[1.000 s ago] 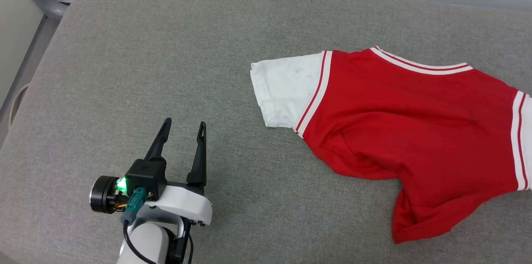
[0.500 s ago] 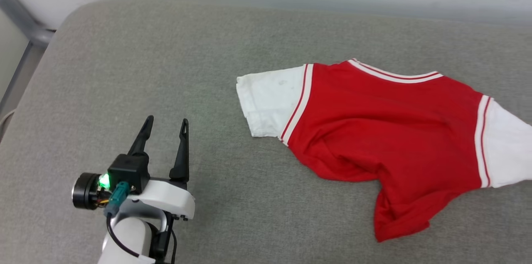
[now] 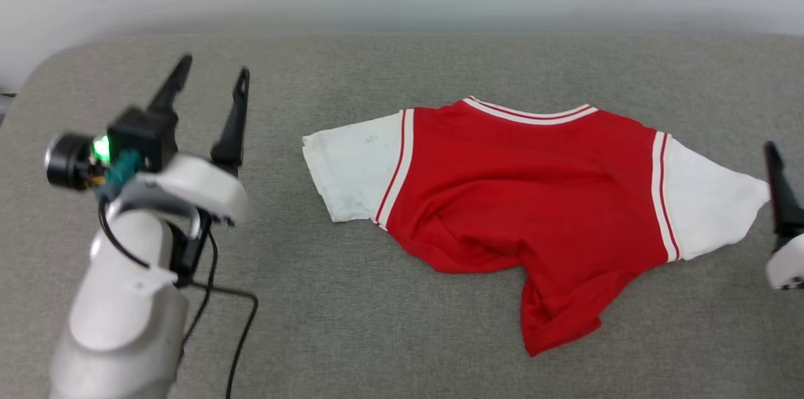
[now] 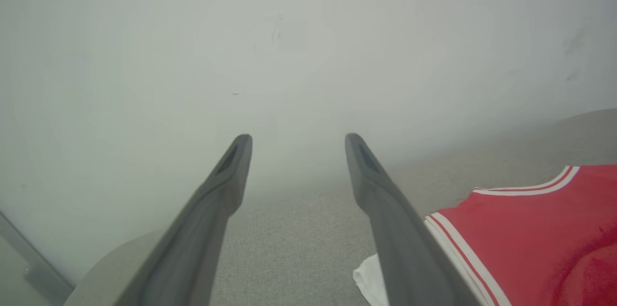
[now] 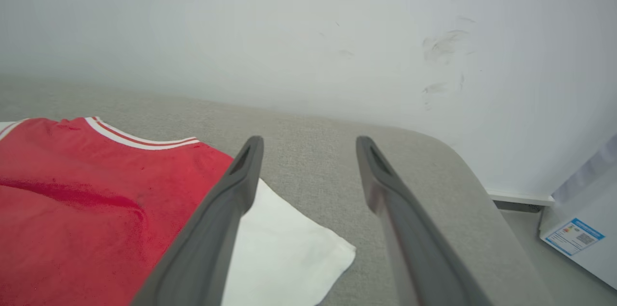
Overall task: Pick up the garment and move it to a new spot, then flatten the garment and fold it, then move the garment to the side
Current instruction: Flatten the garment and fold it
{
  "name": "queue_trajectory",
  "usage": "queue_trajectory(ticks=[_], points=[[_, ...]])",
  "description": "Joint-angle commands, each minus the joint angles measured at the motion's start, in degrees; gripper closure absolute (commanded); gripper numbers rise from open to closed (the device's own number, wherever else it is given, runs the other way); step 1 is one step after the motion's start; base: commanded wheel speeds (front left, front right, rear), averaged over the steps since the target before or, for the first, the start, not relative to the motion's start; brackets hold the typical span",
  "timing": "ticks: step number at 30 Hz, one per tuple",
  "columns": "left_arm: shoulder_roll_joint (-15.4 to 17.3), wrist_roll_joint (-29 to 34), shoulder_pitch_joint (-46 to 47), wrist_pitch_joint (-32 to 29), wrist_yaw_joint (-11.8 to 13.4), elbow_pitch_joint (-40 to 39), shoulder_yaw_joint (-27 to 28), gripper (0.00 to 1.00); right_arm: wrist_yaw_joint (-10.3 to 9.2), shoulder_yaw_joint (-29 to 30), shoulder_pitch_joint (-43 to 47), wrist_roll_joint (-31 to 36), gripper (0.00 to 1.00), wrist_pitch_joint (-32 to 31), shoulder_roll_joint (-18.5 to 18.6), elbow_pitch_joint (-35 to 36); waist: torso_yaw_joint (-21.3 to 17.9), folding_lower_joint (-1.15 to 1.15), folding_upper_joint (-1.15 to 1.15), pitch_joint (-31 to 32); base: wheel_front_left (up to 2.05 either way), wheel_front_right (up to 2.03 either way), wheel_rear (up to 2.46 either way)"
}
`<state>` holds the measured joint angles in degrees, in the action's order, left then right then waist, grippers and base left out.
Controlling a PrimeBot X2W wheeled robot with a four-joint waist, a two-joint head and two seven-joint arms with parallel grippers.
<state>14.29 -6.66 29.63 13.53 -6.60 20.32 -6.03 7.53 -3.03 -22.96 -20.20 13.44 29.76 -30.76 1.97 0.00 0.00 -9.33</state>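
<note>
The left claw (image 3: 213,66), fingers apart, has risen left of the shirt (image 3: 521,185); the right claw (image 5: 309,141), also apart, has come up at its right edge. The shirt lies rumpled on the cushion (image 3: 377,323), ungrasped; pickup seems next.

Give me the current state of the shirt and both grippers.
Shirt: unfolded on the gray pad, both sleeves spread, lower part bunched and wrinkled, not held.
Left gripper: open, empty, left of the shirt and apart from it.
Right gripper: open, empty, by the tip of the white sleeve.
</note>
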Motion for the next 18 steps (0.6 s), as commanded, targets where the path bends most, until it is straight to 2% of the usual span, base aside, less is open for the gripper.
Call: queue_trajectory(ticks=[1, 5, 10, 11, 14, 18], points=[[1.4, -1.4, 3.4, -1.7, -0.4, 0.7, -1.0, 0.00, -0.08, 2.8, 3.0, 2.3, 0.00, 0.4, -3.7, 5.2, -1.3, 0.00, 0.00, -0.8, 0.00, 0.00, 0.00], [3.6, -4.6, 9.5, -6.6, -0.8, 2.1, -4.2, 0.00, -0.08, 6.5, 8.9, 7.1, 0.00, -0.9, -10.6, 16.5, -2.5, 0.00, 0.00, -1.9, 0.00, 0.00, 0.00], [7.6, -13.6, 15.4, -18.1, -0.8, 4.9, -11.4, 0.00, -0.08, 7.9, 15.0, 7.5, 0.00, -4.5, -17.6, 26.9, -3.8, 0.00, 0.00, -3.4, 0.00, 0.00, 0.00], [7.6, -13.6, 15.4, -18.1, -0.8, 4.9, -11.4, 0.00, -0.08, 7.9, 15.0, 7.5, 0.00, -4.5, -17.6, 26.9, -3.8, 0.00, 0.00, -3.4, 0.00, 0.00, 0.00], [9.6, -19.9, 18.4, -26.7, -0.8, 6.9, -15.8, 0.00, -0.08, 7.5, 17.4, 8.2, 0.00, -6.1, -20.0, 30.5, -4.5, 0.00, 0.00, -4.5, 0.00, 0.00, 0.00], [11.9, -27.5, 21.9, -38.2, -0.8, 9.3, -20.2, 0.00, -0.08, 7.2, 18.5, 9.0, 0.00, -7.4, -21.0, 33.2, -5.5, 0.00, 0.00, -6.1, 0.00, 0.00, 0.00]])
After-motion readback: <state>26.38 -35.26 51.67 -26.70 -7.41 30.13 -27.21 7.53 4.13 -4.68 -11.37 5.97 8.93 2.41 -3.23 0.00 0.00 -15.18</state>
